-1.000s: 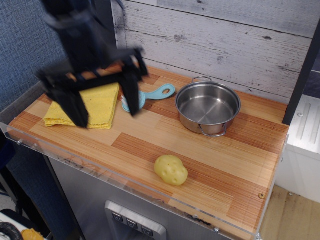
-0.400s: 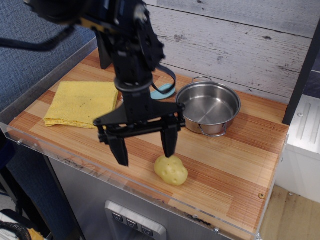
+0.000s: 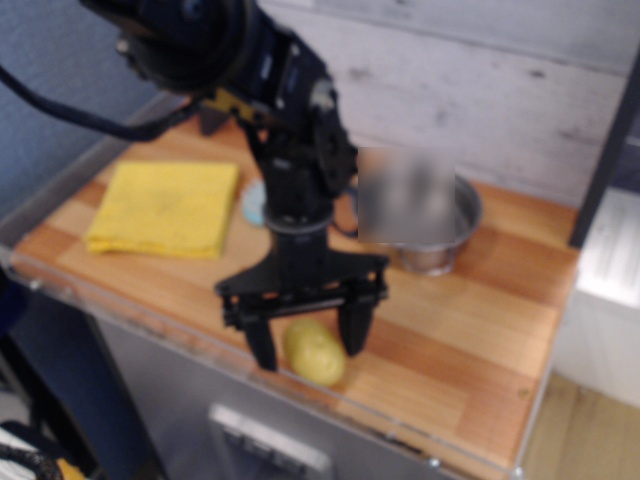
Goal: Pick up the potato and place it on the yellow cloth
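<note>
The frame is blurred. The pale yellow potato [image 3: 314, 352] lies near the front edge of the wooden counter. My black gripper [image 3: 308, 343] hangs straight over it, open, with one finger on each side of the potato. I cannot tell whether the fingers touch it. The folded yellow cloth [image 3: 165, 207] lies flat at the back left of the counter, well apart from the gripper.
A steel pot [image 3: 432, 235] stands at the back right, partly behind a blurred patch. A light blue utensil [image 3: 252, 207] peeks out beside the cloth, mostly hidden by the arm. The counter's front edge [image 3: 180, 345] runs just below the potato.
My gripper has swung from over the cloth to the front of the counter and come down around the potato. The potato has shifted slightly left.
</note>
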Available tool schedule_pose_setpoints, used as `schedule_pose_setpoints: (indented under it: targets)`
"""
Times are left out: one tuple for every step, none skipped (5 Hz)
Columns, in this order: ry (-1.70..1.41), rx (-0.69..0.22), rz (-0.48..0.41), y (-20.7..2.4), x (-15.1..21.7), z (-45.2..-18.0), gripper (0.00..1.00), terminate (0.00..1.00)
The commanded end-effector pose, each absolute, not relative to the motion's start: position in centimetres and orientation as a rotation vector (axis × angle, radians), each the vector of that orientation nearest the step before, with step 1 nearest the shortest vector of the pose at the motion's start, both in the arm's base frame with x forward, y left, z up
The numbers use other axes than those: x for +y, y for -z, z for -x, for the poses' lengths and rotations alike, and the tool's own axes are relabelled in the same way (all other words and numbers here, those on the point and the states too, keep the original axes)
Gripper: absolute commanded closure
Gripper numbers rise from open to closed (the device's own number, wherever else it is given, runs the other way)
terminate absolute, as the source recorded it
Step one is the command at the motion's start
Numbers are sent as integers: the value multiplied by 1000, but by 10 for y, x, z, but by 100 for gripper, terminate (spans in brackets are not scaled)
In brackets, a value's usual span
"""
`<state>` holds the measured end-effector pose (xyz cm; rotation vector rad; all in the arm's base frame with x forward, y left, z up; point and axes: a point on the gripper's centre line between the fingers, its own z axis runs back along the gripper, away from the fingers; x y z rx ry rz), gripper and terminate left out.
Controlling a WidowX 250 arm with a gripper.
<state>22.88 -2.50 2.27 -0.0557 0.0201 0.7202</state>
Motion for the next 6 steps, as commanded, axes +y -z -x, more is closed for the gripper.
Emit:
schedule_pose_setpoints:
  targets:
    - [-718, 2, 8, -19, -26, -226, 0, 0]
    - [-701, -16, -13, -19, -23, -226, 100, 0]
    - [-668, -38, -36, -23, -20, -227, 100, 0]
    - [-660, -51, -48, -26, -16, -224, 100, 0]
    - [-624, -75, -37, -31, -10, -223, 100, 0]
    - [-529, -112, -23, -45, -5, -229, 100, 0]
